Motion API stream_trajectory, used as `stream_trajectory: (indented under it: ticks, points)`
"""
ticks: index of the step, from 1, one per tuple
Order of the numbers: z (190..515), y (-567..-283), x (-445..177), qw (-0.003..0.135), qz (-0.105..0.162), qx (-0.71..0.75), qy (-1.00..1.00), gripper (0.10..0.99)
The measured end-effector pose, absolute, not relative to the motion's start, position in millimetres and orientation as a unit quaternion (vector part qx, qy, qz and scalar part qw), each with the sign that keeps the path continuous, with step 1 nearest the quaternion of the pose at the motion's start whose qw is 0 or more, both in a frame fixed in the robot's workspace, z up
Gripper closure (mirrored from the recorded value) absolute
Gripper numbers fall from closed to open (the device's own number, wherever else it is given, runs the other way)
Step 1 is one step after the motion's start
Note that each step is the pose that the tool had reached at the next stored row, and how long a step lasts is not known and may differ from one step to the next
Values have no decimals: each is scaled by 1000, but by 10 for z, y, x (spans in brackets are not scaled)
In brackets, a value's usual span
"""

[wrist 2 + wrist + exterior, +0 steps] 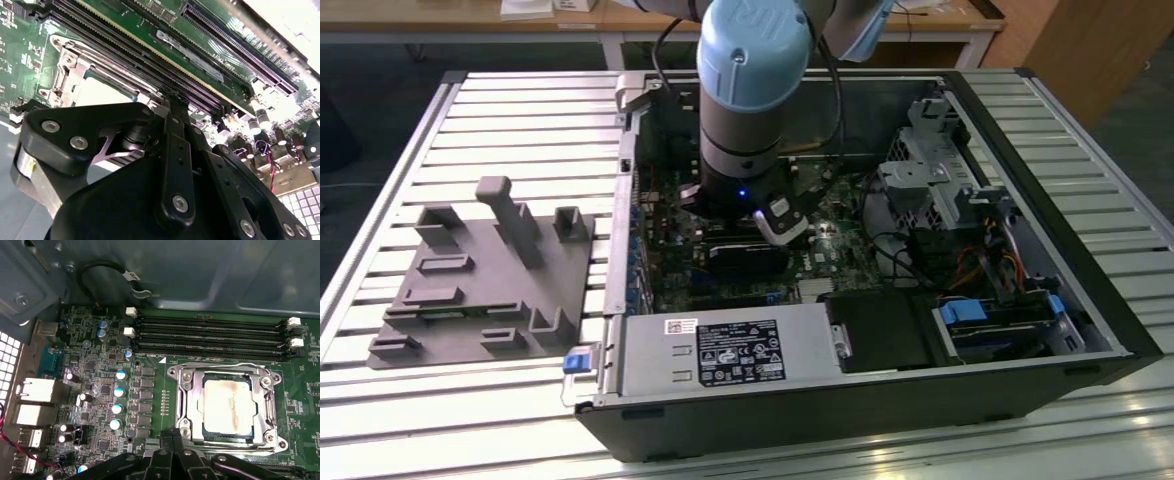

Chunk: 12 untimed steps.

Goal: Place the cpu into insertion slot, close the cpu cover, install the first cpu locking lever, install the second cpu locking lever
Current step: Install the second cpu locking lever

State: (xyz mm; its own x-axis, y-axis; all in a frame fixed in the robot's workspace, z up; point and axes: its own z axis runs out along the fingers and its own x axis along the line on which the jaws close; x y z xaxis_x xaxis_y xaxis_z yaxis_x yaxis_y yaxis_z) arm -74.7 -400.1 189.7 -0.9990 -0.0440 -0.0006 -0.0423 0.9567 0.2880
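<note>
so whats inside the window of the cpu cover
The cpu shows through the cpu cover, its dull metal top facing up. The insertion slot beneath is hidden by chip and frame. The tool sits just beside the cover's edge.

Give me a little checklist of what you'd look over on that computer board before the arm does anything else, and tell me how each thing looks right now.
1. The cpu lies flat inside the insertion slot: ok, its grey top sits level and square in the first wrist view.
2. The cpu cover is down over the chip: ok, the silver frame surrounds the chip's top.
3. The locking levers are latched: cannot tell; a wire lever runs along the memory-slot side, but its hook isn't clear.
4. The gripper is next to the socket: ok, its fingers point at the frame's edge.
5. The gripper holds nothing: ok, the fingertips look pressed together with nothing between them.
6. The memory slots are unobstructed: ok.
</note>
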Motion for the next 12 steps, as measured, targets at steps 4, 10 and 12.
stream_trajectory:
  ticks: [4, 10, 12]
  points:
    - [1895, -4000, -749, 3, -146, 21, -989, 980]
    - [1975, -4001, -749, 3, -146, 20, -989, 980]
    - [2049, -4000, -749, 2, -146, 20, -989, 980]
